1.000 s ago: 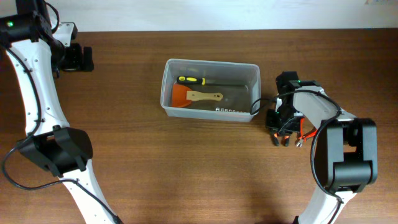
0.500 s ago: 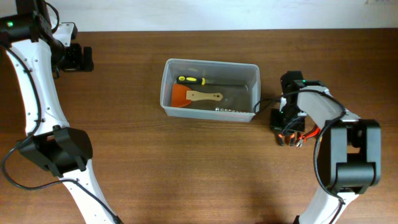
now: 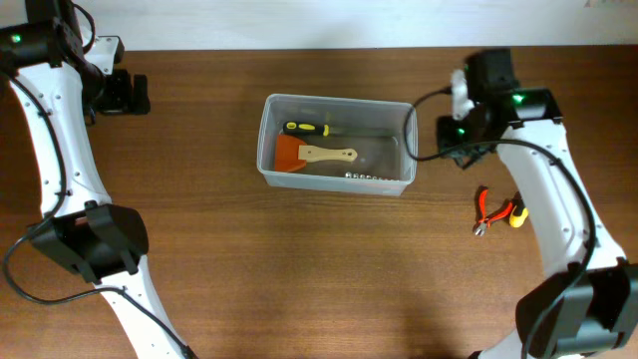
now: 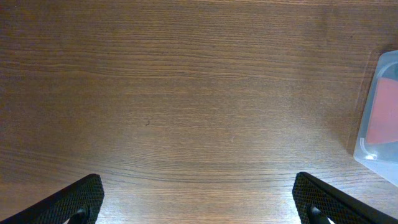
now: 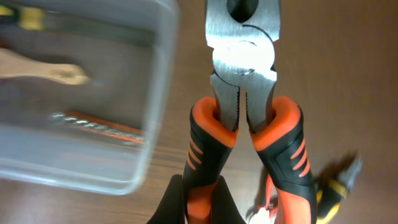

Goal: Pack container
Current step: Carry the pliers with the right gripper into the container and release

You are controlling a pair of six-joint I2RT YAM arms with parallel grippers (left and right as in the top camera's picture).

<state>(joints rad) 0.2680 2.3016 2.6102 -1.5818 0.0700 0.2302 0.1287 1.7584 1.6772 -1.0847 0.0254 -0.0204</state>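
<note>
The clear plastic container stands mid-table and holds a yellow-handled screwdriver, an orange scraper with a wooden handle and a row of bits. Its corner also shows in the right wrist view and its edge in the left wrist view. My right gripper is shut on one handle of the orange-and-black pliers and holds them in the air just right of the container. In the overhead view that gripper is by the container's right end. My left gripper is open and empty over bare wood, far left.
Two small hand tools lie on the table right of the container: red-handled cutters and a yellow-handled tool, also seen in the right wrist view. The left arm's base stands at the near left.
My right gripper has lifted the orange-and-black pliers off the table and carried them up and back toward the container's right end, leaving two small tools behind. The left arm has not moved.
</note>
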